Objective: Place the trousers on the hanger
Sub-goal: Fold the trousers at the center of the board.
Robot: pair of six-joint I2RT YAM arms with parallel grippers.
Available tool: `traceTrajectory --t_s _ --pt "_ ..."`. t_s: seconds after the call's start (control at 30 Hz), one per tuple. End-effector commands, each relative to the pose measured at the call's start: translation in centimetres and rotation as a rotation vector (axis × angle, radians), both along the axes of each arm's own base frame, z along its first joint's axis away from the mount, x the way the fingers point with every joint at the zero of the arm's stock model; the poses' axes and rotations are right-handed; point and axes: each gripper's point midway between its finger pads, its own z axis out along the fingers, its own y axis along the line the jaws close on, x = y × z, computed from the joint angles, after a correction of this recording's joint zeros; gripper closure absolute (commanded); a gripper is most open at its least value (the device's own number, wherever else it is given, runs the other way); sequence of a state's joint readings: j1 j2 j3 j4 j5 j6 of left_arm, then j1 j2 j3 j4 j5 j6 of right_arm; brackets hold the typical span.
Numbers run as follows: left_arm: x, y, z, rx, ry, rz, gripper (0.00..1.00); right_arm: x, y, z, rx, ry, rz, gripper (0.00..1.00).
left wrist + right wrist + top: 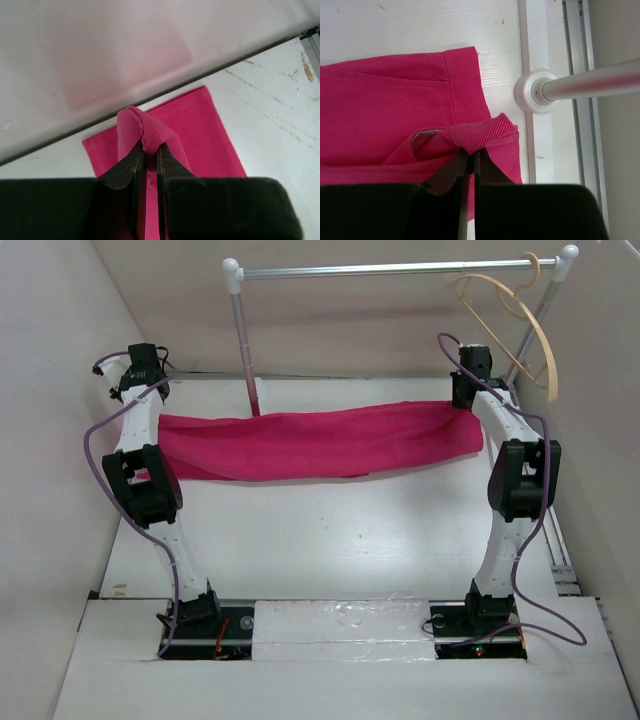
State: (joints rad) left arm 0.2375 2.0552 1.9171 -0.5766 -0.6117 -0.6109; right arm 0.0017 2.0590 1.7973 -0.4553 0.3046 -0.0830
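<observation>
Below the rail frame [400,270], the pink trousers [320,440] hang stretched between both arms. The left gripper [150,150] is pinched tight on one end and the right gripper [470,156] on the waistband end, probably so they're flat for draping. The hanger [520,320] dangles off that rail's right end.

Pink trousers [320,440] stretch between the left gripper [163,418] and right gripper [466,400], before the rail frame [390,271]; the wooden hanger [538,332] hangs at its right end.
</observation>
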Motion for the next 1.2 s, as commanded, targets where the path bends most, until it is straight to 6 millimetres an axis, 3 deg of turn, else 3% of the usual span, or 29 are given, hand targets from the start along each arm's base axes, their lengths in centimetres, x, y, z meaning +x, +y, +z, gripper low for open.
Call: traceTrajectory --t_s 0.0,0.03,0.07,0.1,0.13,0.17,0.2,0.27,0.3,0.33,0.37,0.4,0.43,0.47,0.5,0.53,0.57,0.6,0.63,0.7,0.73,0.77,0.8,0.9,1.0,1.17 --pt "0.8 2.0 2.8 0.062 -0.061 0.056 1.00 0.8 -1.3 3.5 -0.064 -0.065 -0.059 0.98" --pt "1.0 1.8 2.6 0.051 -0.069 0.046 0.97 1.0 -1.1 3.5 -0.058 -0.078 -0.052 0.90" --pt "1.2 1.7 2.5 0.049 -0.075 0.034 0.80 1.2 -0.9 3.7 -0.056 -0.088 -0.038 0.75" --pt "1.5 1.7 2.4 0.047 -0.080 0.022 0.77 1.8 0.0 3.7 -0.025 -0.106 0.011 0.46" --pt "1.7 2.0 3.0 0.036 -0.101 0.023 0.70 2.4 0.3 4.6 -0.017 -0.118 0.032 0.41" --pt "1.9 1.8 3.1 0.024 -0.110 0.012 0.51 2.5 0.4 4.8 -0.016 -0.109 0.036 0.37" --pt "1.9 2.1 3.7 0.017 -0.133 0.007 0.44 2.2 1.0 4.3 -0.016 -0.072 0.051 0.35" --pt "1.6 1.7 3.2 0.001 -0.123 -0.009 0.26 2.3 2.0 5.5 -0.017 -0.082 0.092 0.34" --pt "1.0 1.5 3.5 0.000 -0.120 -0.013 0.24 2.0 2.6 7.2 -0.021 -0.117 0.105 0.32" --pt "0.2 1.2 2.3 -0.013 -0.089 -0.011 0.21 1.7 3.4 7.5 -0.014 -0.127 0.128 0.31" --pt "-0.6 1.0 3.4 -0.009 -0.115 -0.001 0.20 0.9 4.6 7.8 0.007 -0.133 0.173 0.31" --pt "-1.3 0.8 3.5 -0.012 -0.122 0.004 0.20 0.5 4.8 6.6 0.017 -0.106 0.184 0.31" --pt "-2.8 0.4 1.4 -0.030 -0.075 0.009 0.20 -0.4 5.6 8.2 0.021 -0.132 0.200 0.32" --pt "-3.7 0.1 1.0 -0.036 -0.071 0.015 0.21 -1.2 6.2 8.4 0.033 -0.135 0.215 0.34" --pt "-4.5 -0.3 2.8 -0.029 -0.134 0.015 0.23 -2.6 6.8 6.2 0.045 -0.090 0.229 0.55" --pt "-6.2 -1.2 -0.3 -0.065 -0.082 -0.001 0.27 -3.6 6.8 6.0 0.054 -0.090 0.226 0.75" --pt "-7.0 -2.2 -1.2 -0.081 -0.088 -0.014 0.33 -5.0 6.9 7.1 0.080 -0.125 0.212 0.97" --pt "-7.3 -2.7 0.3 -0.082 -0.165 -0.033 0.35 -7.0 7.6 3.3 0.124 -0.055 0.241 1.00" --pt "-8.6 -4.1 -2.7 -0.141 -0.130 -0.059 0.36 -7.4 7.4 2.9 0.154 -0.077 0.239 1.00" --pt "-9.2 -5.4 -3.4 -0.186 -0.172 -0.093 0.37 -8.7 6.1 1.7 0.223 -0.088 0.220 0.99" --pt "-9.8 -6.6 -5.4 -0.241 -0.151 -0.124 0.36 -10.2 6.0 -0.9 0.254 -0.029 0.221 0.90" --pt "-9.7 -6.7 -5.7 -0.257 -0.159 -0.141 0.34 -10.7 4.4 -1.9 0.268 -0.014 0.173 0.74" --pt "-9.6 -7.0 -6.4 -0.275 -0.152 -0.150 0.33 -10.8 4.0 -2.5 0.297 -0.018 0.173 0.64" --pt "-9.1 -8.1 -8.5 -0.342 -0.107 -0.193 0.29 -11.5 2.7 -5.3 0.428 0.003 0.122 0.44" --pt "-8.5 -9.0 -10.2 -0.398 -0.077 -0.224 0.27 -11.8 2.2 -6.7 0.486 0.003 0.076 0.39" --pt "-7.8 -9.2 -11.5 -0.429 -0.058 -0.223 0.29 -11.0 2.4 -10.3 0.621 0.030 -0.011 0.38"
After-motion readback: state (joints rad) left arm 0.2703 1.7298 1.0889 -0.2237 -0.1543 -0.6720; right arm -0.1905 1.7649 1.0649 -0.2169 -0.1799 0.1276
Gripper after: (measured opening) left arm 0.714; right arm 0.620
